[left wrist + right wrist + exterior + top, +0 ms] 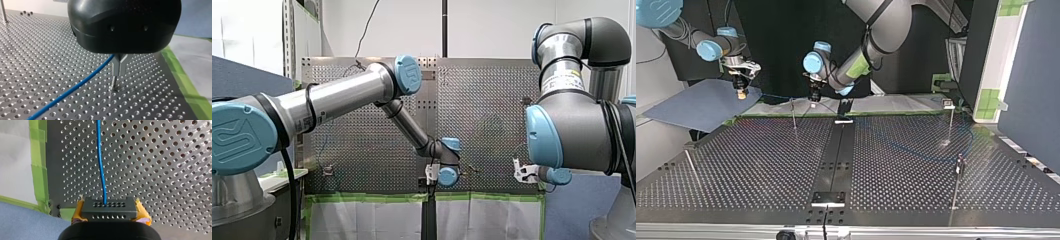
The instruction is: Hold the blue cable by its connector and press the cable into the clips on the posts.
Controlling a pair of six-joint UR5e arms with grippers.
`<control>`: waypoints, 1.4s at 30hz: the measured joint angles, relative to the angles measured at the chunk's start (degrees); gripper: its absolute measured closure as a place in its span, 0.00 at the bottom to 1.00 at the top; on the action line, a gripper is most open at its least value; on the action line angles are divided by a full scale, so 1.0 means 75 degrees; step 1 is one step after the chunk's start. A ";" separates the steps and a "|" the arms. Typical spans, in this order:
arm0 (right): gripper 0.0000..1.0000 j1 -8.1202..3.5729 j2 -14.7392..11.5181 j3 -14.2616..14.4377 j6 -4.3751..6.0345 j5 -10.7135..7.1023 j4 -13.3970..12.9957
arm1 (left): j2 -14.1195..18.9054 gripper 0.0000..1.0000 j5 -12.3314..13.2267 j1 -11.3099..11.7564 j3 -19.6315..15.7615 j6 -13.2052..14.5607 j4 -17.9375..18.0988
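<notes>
Right jaws closed on the black connector point(109, 212), a yellow pad point(78, 210) on either side. Blue cable point(101, 165) leaves the connector straight ahead of these jaws, over the perforated bench point(162, 170). Left jaws: metal tips together, pointing down at the bench; the cable runs up against their root, cannot tell whether it is pinched. Right arm point(711, 49) hangs its jaws downward at the bench edge. Left arm point(881, 25) bent low, wrist down.

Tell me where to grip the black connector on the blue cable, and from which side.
Grip the black connector across its two short ends, coming from the back, opposite the face the blue cable leaves. It is a flat block with parallel ends; my right gripper holds it this way.
</notes>
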 joint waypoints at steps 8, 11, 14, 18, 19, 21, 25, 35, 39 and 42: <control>1.00 0.0026 0.0002 -0.0033 0.0132 -0.0005 -0.0094 | 0.0002 1.00 0.0105 0.0054 0.0044 -0.0005 -0.0030; 1.00 0.0035 0.0002 -0.0072 0.0177 -0.0009 -0.0116 | -0.0004 1.00 0.0125 0.0073 0.0051 -0.0002 -0.0024; 1.00 0.0043 0.0002 -0.0121 0.0201 -0.0011 -0.0142 | -0.0066 1.00 0.0194 0.0098 0.0129 0.0001 -0.0048; 1.00 0.0054 0.0010 -0.0160 0.0288 -0.0009 -0.0263 | -0.0219 1.00 0.0314 0.0116 0.0309 -0.0003 -0.0148; 1.00 0.0057 0.0013 -0.0169 0.0313 -0.0008 -0.0306 | -0.0265 1.00 0.0353 0.0122 0.0359 -0.0013 -0.0191; 1.00 0.0062 0.0019 -0.0182 0.0344 -0.0006 -0.0361 | -0.0394 1.00 0.0422 0.0141 0.0494 -0.0042 -0.0306; 1.00 0.0079 0.0032 -0.0216 0.0375 -0.0006 -0.0430 | -0.0675 1.00 0.0513 0.0205 0.0777 -0.0080 -0.0577; 1.00 0.0125 0.0302 -0.0493 0.0384 -0.0017 -0.0473 | -0.0950 1.00 0.0608 0.0431 0.1459 -0.0188 -0.0839; 1.00 0.0134 0.0367 -0.0606 0.0389 -0.0021 -0.0455 | -0.0951 1.00 0.0613 0.0503 0.1640 -0.0193 -0.0852; 1.00 0.0140 0.0382 -0.0705 0.0391 -0.0023 -0.0431 | -0.0952 1.00 0.0610 0.0540 0.1678 -0.0194 -0.0857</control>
